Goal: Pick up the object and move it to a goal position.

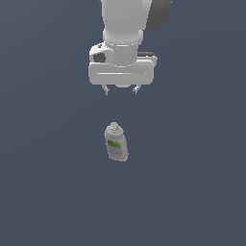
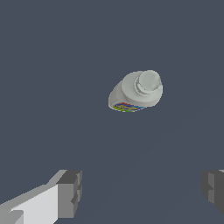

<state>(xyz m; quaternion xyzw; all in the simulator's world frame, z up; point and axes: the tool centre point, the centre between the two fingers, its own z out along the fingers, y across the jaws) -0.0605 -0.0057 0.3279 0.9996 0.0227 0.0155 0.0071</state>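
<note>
The white robot arm hangs over a plain dark slate-blue tabletop [image 1: 43, 192], its gripper [image 1: 121, 90] pointing straight down with nothing in it. The two short dark fingers [image 1: 106, 90] are spread wide apart, and there's open air between them.

Below the gripper, well clear of the fingers, stands the small pale grey-beige bottle with the flattish body [image 1: 116, 142]. It's upright on the tabletop, leaning just a touch, its round grey cap [image 1: 114, 127] on top and the green label patch [image 1: 114, 143] showing on the face towards us. In the exterior view it sits a shade to the left of the gripper's centre line, quite near the middle of the picture.

From the wrist view you're looking down onto that cap [image 2: 148, 81], with the bottle [image 2: 134, 92] body flaring out beneath it and a strip of coloured label just peeking at the edge. Both grey fingertips [image 2: 70, 192] frame the shot, far apart, the bottle away from them and untouched.
</note>
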